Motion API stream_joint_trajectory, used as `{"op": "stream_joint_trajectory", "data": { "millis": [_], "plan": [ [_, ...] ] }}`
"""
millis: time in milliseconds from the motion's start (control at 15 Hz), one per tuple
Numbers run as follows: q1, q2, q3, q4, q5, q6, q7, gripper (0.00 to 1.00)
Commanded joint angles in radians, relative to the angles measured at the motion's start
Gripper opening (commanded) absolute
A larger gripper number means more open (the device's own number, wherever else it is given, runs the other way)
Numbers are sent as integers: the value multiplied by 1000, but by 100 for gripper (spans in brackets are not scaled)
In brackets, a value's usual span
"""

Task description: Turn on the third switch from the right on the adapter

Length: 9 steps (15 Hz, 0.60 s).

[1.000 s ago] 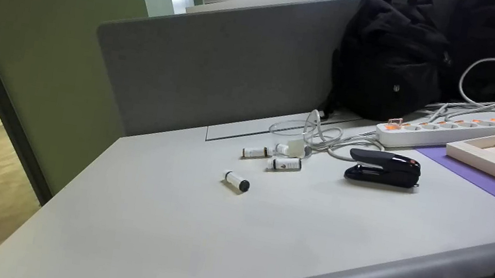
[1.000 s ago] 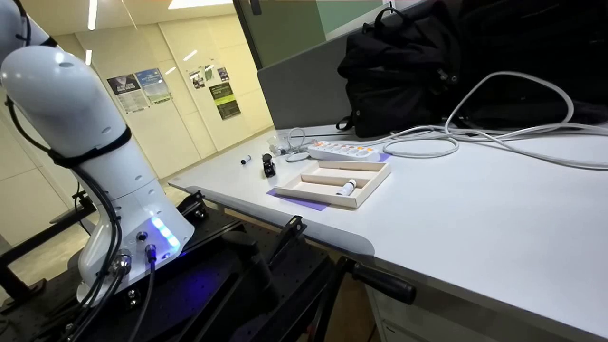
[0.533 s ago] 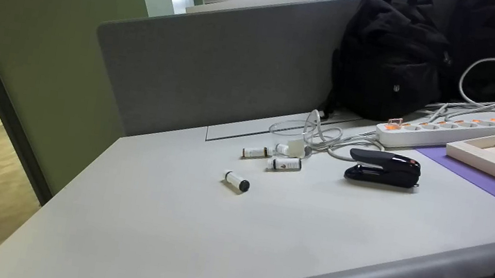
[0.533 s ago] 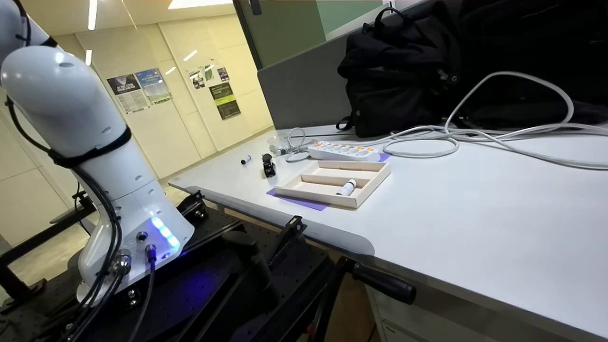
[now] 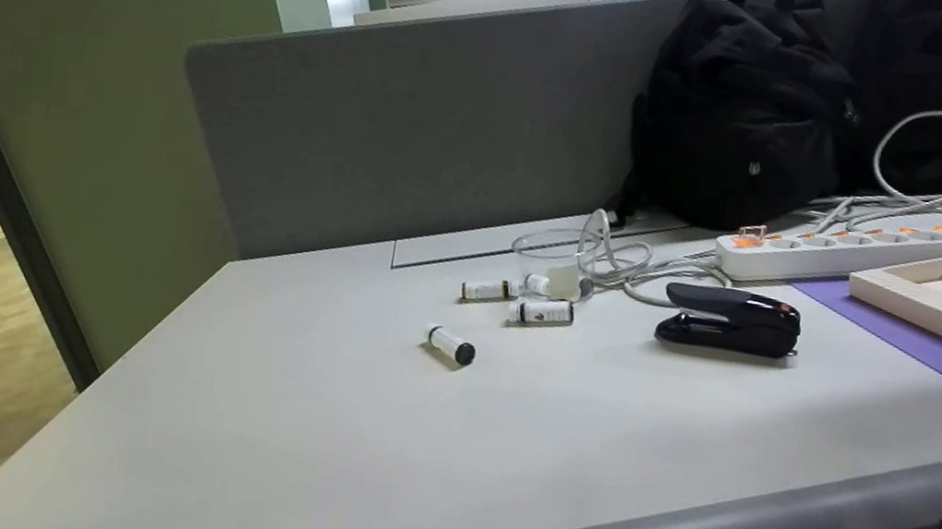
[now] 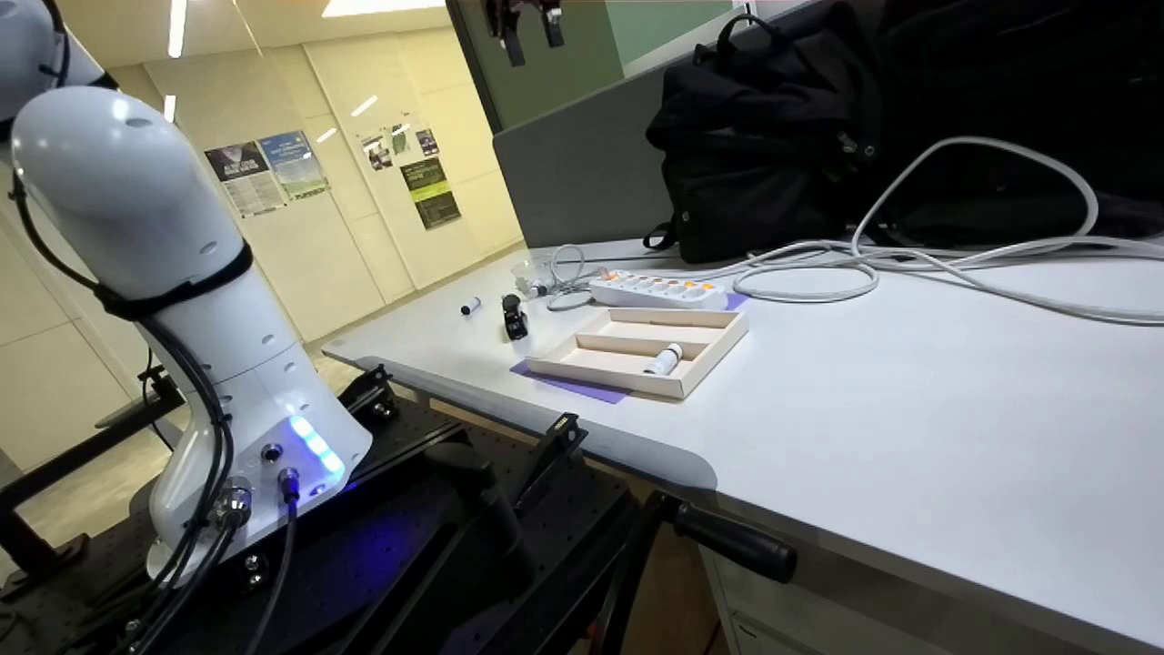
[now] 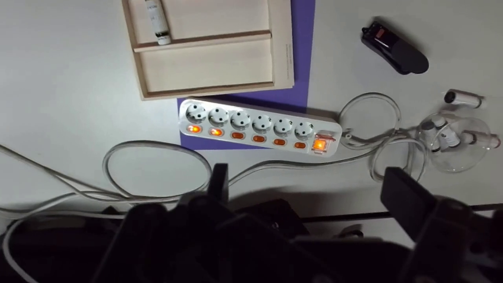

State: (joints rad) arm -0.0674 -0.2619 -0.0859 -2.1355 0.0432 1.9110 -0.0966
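The adapter is a long white power strip (image 7: 251, 129) in the middle of the wrist view, with a row of sockets and small orange switches. The two small switches (image 7: 204, 130) at its left end glow; the other small ones are dark orange. A big square switch (image 7: 320, 145) with a clear cover glows at its right end. The adapter also shows in both exterior views (image 5: 855, 257) (image 6: 641, 292). My gripper (image 7: 306, 173) is open and empty, its fingers wide apart. It hangs high above the desk in an exterior view (image 6: 535, 47).
A wooden tray (image 7: 204, 39) with a vial (image 7: 158, 21) lies beside the adapter on purple paper (image 7: 300, 59). A black stapler (image 7: 395, 49), loose vials (image 7: 463, 98), a clear cup (image 7: 458, 157) and cable loops (image 7: 157, 143) lie around. Black backpacks (image 6: 764, 136) stand behind.
The gripper has come lower into an exterior view, so both fingers now show where only one tip showed before. The arm has shifted slightly. The adapter and other objects have not moved.
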Motion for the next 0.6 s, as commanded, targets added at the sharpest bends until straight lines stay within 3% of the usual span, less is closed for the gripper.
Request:
{"op": "stream_joint_trajectory", "data": {
  "millis": [0, 133, 533],
  "plan": [
    [28, 92, 8, -4, 33, 77, -40, 87],
    [35, 157, 20, -9, 32, 153, -44, 66],
    [33, 363, 39, 6, 25, 391, 17, 25]
  ]
}}
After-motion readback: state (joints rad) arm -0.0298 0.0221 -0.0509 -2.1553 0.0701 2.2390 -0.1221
